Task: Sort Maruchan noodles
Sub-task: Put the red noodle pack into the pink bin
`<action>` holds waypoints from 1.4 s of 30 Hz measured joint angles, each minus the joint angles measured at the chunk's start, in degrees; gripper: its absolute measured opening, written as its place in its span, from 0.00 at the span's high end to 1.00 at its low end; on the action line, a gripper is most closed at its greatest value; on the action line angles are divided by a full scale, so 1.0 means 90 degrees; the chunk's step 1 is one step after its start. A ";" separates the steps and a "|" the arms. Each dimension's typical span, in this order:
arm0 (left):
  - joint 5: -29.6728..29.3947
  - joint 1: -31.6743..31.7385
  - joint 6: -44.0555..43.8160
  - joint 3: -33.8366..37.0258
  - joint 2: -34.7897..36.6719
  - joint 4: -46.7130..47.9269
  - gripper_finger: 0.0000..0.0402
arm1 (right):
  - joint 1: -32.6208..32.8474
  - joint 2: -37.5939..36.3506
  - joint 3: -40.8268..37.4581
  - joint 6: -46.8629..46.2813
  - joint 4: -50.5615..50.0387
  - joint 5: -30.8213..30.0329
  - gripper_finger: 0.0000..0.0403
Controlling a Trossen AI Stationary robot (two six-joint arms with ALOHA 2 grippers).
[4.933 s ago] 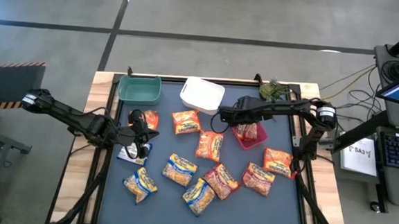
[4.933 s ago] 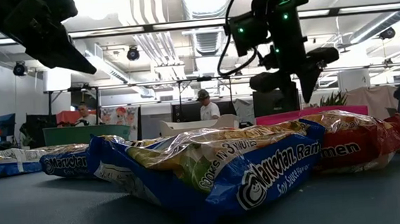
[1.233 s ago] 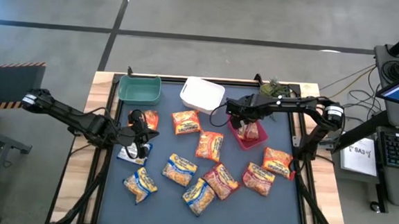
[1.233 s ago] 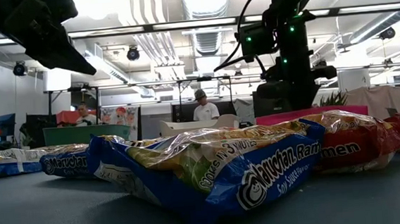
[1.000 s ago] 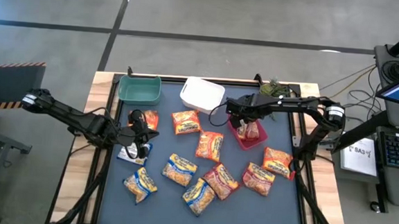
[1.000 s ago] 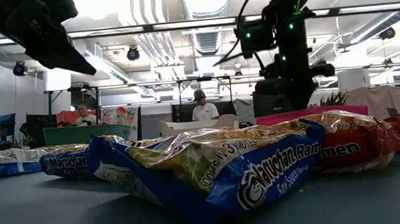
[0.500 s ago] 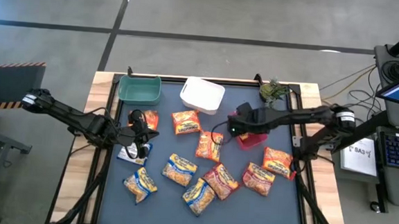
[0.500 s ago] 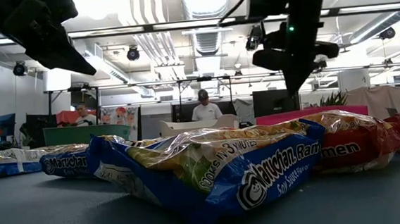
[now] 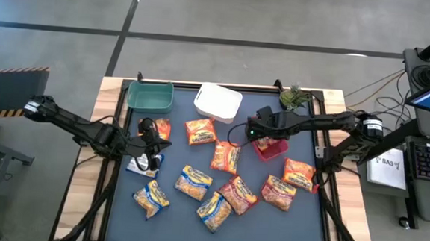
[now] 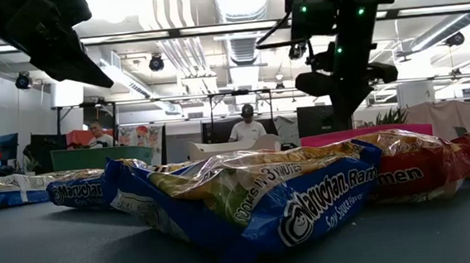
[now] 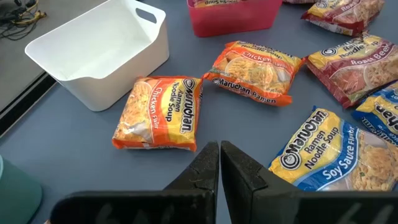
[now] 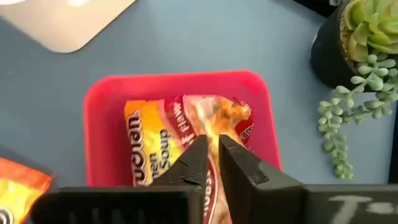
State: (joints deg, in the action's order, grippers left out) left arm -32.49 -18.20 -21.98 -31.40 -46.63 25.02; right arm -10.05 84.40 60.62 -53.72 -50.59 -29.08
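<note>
Bare mat (image 9: pixel 268 228) along the near edge; packets (image 9: pixel 218 184) crowding the middle, bins (image 9: pixel 217 103) lining the far edge.

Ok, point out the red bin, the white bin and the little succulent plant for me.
red bin (image 12: pixel 99 99), right wrist view, on its rim at one corner.
white bin (image 11: pixel 106 31), left wrist view, on its inner wall.
succulent plant (image 12: pixel 367 25), right wrist view, on its green leaves.

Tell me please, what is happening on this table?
A two-armed robot is sorting ramen packets into bins. The right gripper hangs above the red bin, holding nothing, its fingers nearly closed; one packet already lies in that bin. The left gripper waits shut at the table's left side. The white bin looks empty, and many packets still lie loose on the table.
</note>
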 joint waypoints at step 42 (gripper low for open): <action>0.0002 0.0002 0.0031 0.0005 0.0000 -0.0008 1.00 | -0.0740 0.1369 0.0002 0.0409 0.0918 0.0236 0.77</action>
State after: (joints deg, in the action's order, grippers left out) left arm -32.48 -18.18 -21.70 -31.35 -46.63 24.95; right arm -16.71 96.72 60.64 -50.04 -42.33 -26.96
